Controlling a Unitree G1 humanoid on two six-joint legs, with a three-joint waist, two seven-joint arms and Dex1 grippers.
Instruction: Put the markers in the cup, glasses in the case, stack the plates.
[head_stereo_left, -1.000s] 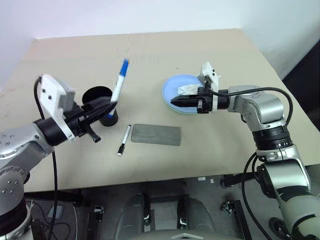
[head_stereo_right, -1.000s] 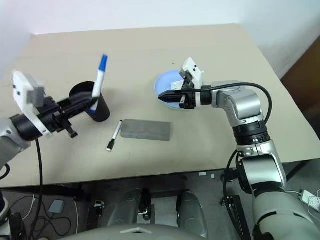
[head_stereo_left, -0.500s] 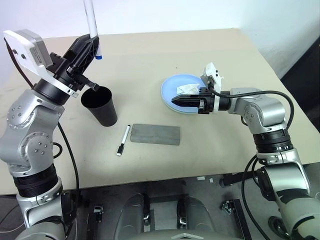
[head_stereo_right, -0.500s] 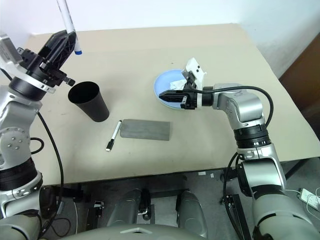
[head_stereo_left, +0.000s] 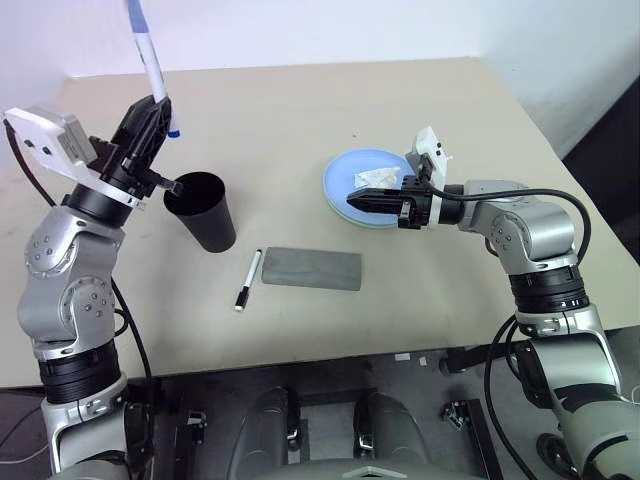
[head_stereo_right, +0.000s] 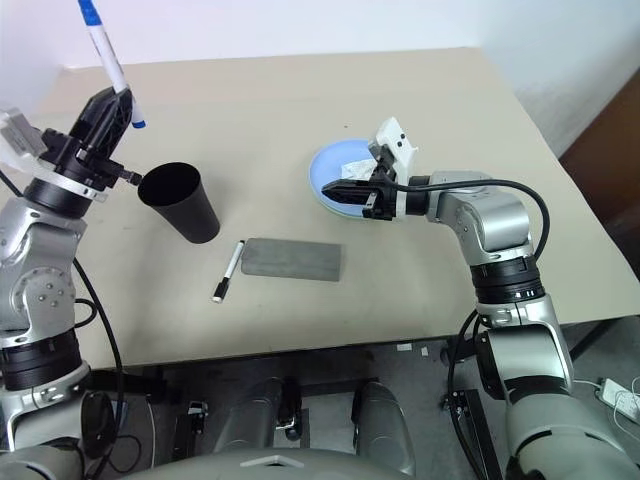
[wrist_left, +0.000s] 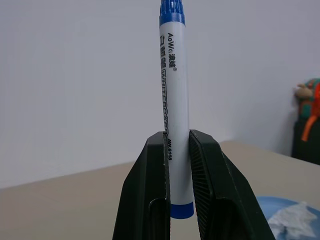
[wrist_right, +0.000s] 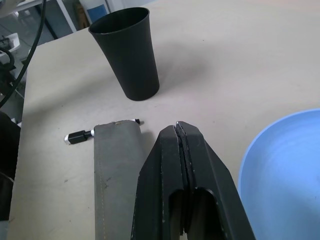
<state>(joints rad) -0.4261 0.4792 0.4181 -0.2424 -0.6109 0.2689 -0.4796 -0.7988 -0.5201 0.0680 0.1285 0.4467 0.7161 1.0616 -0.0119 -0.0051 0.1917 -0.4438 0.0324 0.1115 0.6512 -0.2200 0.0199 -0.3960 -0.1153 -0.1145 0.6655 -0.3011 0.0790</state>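
My left gripper (head_stereo_left: 155, 108) is shut on the blue-capped marker (wrist_left: 172, 95), which stands nearly upright, cap end up. It is raised above the table, behind and to the left of the black cup (head_stereo_left: 205, 213). The cup stands upright, its mouth open. The black-capped marker (head_stereo_left: 247, 280) lies on the table between the cup and the grey case (head_stereo_left: 312, 268), which lies shut. My right gripper (head_stereo_left: 350, 202) is shut and empty, pointing left over the near edge of the light blue plate (head_stereo_left: 345, 175). The glasses are out of view.
A crumpled white tissue (head_stereo_left: 376, 178) lies in the blue plate, just behind my right gripper. The beige table (head_stereo_left: 300, 110) has open room at the back and at the right. A white wall stands behind it.
My left arm has swung up from beside the cup, lifting the blue-capped marker from a tilt over the cup's rim to nearly upright, high and to the left. The right gripper has stayed put.
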